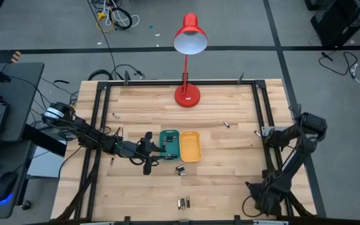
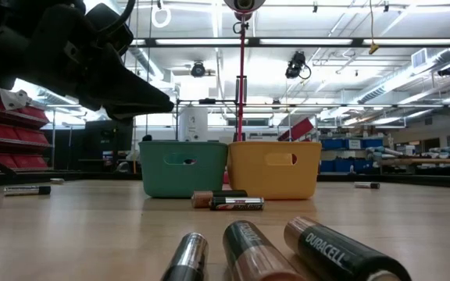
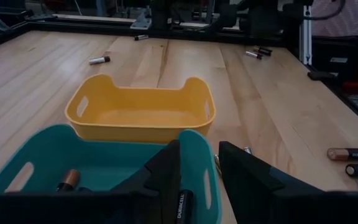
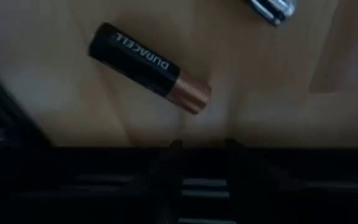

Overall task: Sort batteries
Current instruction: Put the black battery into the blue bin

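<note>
Overhead view first: left arm reaches from the tabletop's (image 1: 230,156) left edge toward the centre, stretched low, its left hand (image 1: 165,149) at the near rim of the teal tray (image 1: 169,140). A yellow tray (image 1: 190,145) sits touching the teal one on its right. Right arm is folded at the right edge, its right hand (image 1: 262,201) low over the front right corner. Batteries lie scattered: a pair (image 1: 180,169) just in front of the trays, a group (image 1: 183,202) near the front edge, single ones (image 1: 226,124) further back. A red lamp (image 1: 187,95) stands at the rear centre.

Low view: left arm fills the upper left as a dark mass, tip above and left of the teal tray (image 2: 183,167); its fingers cannot be made out here. Yellow tray (image 2: 275,168) stands beside it. Two batteries (image 2: 236,203) lie before the trays, three more (image 2: 342,251) in the foreground, partly cut off by the lower edge.

Left wrist view: left hand (image 3: 196,174) hovers over the teal tray's (image 3: 197,149) wall, fingers (image 3: 166,168) slightly apart, one inside the tray and one outside. A battery (image 3: 181,208) seen between them lies in the teal tray, not gripped, largely hidden. Another battery (image 3: 68,180) lies inside the teal tray. Yellow tray (image 3: 138,127) beyond shows no contents. Loose batteries (image 3: 349,154) lie to one side.

Right wrist view: right hand (image 4: 202,155) is dim against the tabletop; its fingers stand apart with a gap, holding nothing. One battery (image 4: 149,67) lies on the wood just ahead; another (image 4: 271,9) is cut off at the edge.
</note>
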Controlling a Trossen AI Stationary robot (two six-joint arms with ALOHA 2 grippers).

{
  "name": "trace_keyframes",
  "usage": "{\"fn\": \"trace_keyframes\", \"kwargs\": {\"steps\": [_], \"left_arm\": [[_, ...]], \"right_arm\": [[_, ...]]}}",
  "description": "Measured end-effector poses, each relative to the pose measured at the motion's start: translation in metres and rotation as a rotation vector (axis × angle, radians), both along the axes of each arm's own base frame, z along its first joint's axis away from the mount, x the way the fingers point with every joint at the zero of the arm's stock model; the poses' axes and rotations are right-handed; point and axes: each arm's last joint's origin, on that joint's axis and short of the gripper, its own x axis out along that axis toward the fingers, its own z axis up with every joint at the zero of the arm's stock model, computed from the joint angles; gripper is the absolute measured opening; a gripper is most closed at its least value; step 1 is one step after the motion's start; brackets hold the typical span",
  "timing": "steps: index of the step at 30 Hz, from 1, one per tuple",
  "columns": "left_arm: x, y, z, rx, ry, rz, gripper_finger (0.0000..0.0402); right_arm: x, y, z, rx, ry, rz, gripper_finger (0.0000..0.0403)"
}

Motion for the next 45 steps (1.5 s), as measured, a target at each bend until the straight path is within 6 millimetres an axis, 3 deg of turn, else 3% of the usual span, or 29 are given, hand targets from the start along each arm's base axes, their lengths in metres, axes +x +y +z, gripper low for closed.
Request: {"fn": "trace_keyframes", "kwargs": {"steps": [6, 16, 21, 33, 45], "left_arm": [[0.001, 0.000, 0.002, -0.005, -0.023, 0.013, 0.0127], [0.001, 0.001, 0.002, 0.003, -0.023, 0.023, 0.0127], [0.000, 0.001, 0.001, 0.006, -0.016, 0.023, 0.0127], [0.000, 0.001, -0.001, 0.016, 0.006, 0.023, 0.0127], [0.000, 0.001, -0.001, 0.016, 0.005, 0.024, 0.0127]], "right_arm": [[0.008, 0.012, 0.000, -0.059, -0.047, 0.108, 0.0141], [0.016, 0.023, 0.013, -0.107, -0.112, 0.149, 0.0274], [0.019, 0.026, 0.012, -0.101, -0.155, 0.139, 0.0284], [0.021, 0.029, -0.010, -0.144, -0.074, 0.155, 0.0206], [0.024, 0.025, -0.006, -0.148, -0.066, 0.119, 0.0016]]}}
